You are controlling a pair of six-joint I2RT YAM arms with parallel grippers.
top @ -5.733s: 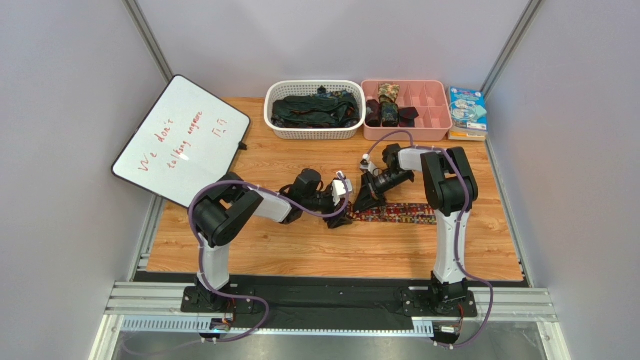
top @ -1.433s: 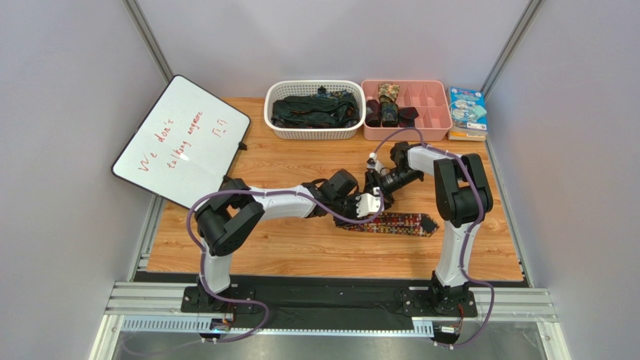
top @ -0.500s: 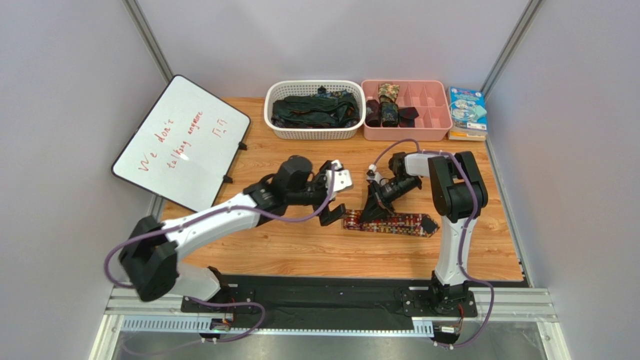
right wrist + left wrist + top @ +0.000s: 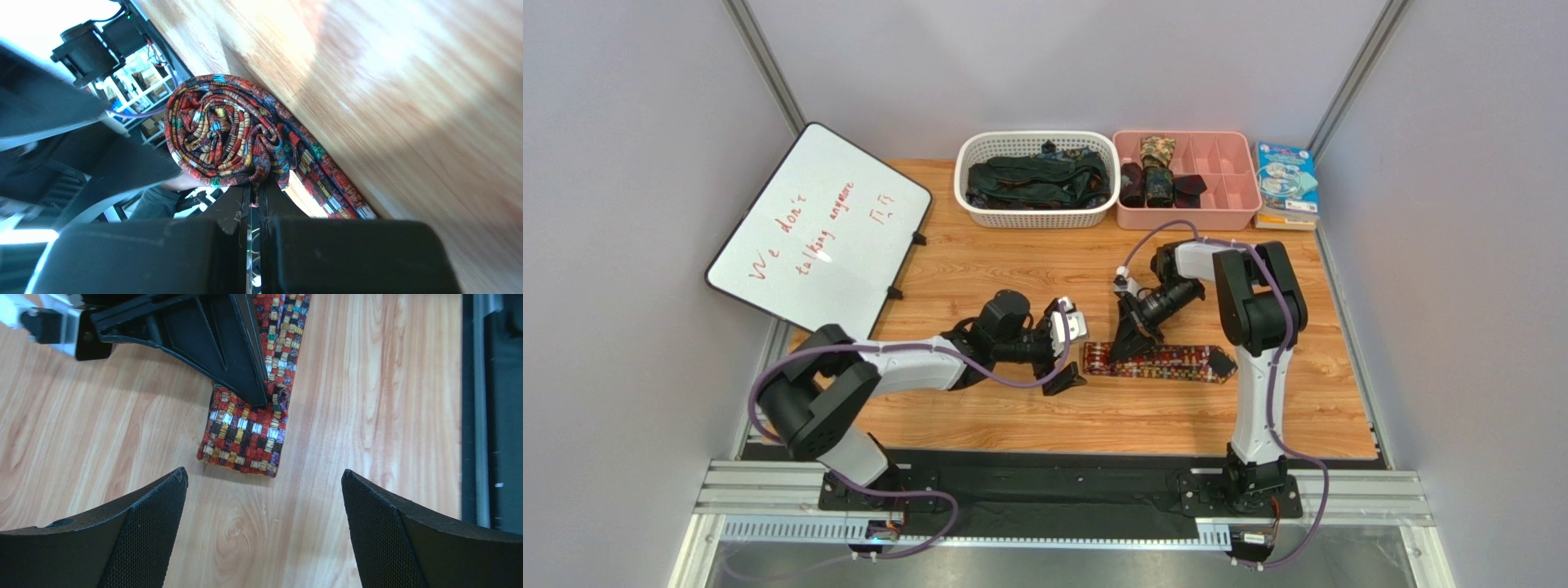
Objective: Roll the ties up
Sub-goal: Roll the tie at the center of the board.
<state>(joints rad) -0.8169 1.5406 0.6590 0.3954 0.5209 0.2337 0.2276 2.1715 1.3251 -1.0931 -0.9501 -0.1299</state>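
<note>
The patterned tie point(image 4: 1167, 360) is laid flat on the wooden table point(image 4: 1014, 410) just right of the frame's centre. Its left end is rolled into a small coil point(image 4: 221, 131). The right gripper point(image 4: 1120, 348) is seen with its fingers brought together, the tips set against that coiled end; whether cloth is nipped between them cannot be told. The left gripper point(image 4: 264, 473) is held just left of the coil with its fingers point(image 4: 135, 539) spread wide apart, and nothing is touched by them.

At the upper left a whiteboard point(image 4: 817, 233) is propped, on which "We don't talking anymore" is written in red; the small marks beside it cannot be read. Along the top edge, dark ties point(image 4: 1032, 180) are heaped in a white basket point(image 4: 1036, 221), and rolled ties point(image 4: 1156, 172) are kept in the left compartments of a pink tray point(image 4: 1210, 218). The print on the blue booklet point(image 4: 1286, 178) at the upper right is too small to be read.
</note>
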